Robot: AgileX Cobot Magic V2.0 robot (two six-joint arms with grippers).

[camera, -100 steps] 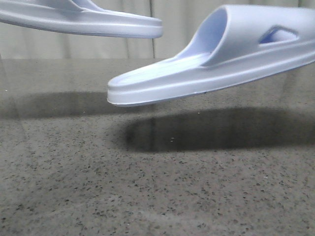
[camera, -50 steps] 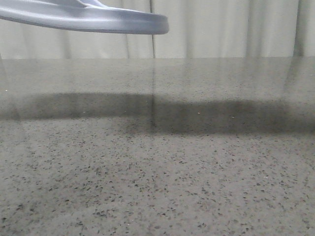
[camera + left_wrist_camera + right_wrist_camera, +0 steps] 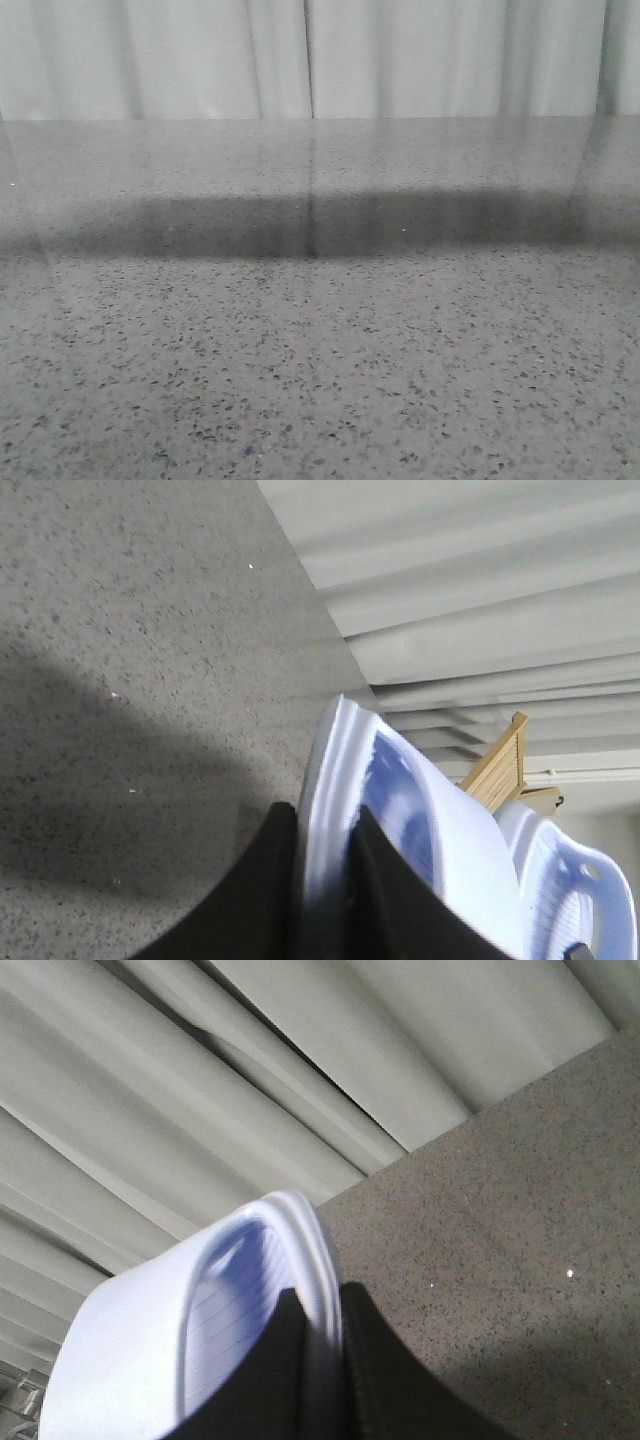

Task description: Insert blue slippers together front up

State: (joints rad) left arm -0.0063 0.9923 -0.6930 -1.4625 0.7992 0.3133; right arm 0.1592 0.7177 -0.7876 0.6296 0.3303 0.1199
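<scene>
The front view holds neither the blue slippers nor any gripper, only a broad shadow across the table. In the left wrist view my left gripper is shut on the sole edge of one pale blue slipper, held in the air above the table. The other blue slipper shows just beyond it, with its ribbed footbed and a side cut-out. In the right wrist view my right gripper is shut on the sole rim of that second slipper, also off the table.
The dark speckled table reaches back to a pale pleated curtain. A wooden frame stands beyond the table near the curtain in the left wrist view.
Both slippers have risen out of the top of the front view: the right one left first, then the left one. Their shadow on the table has spread and moved back.
</scene>
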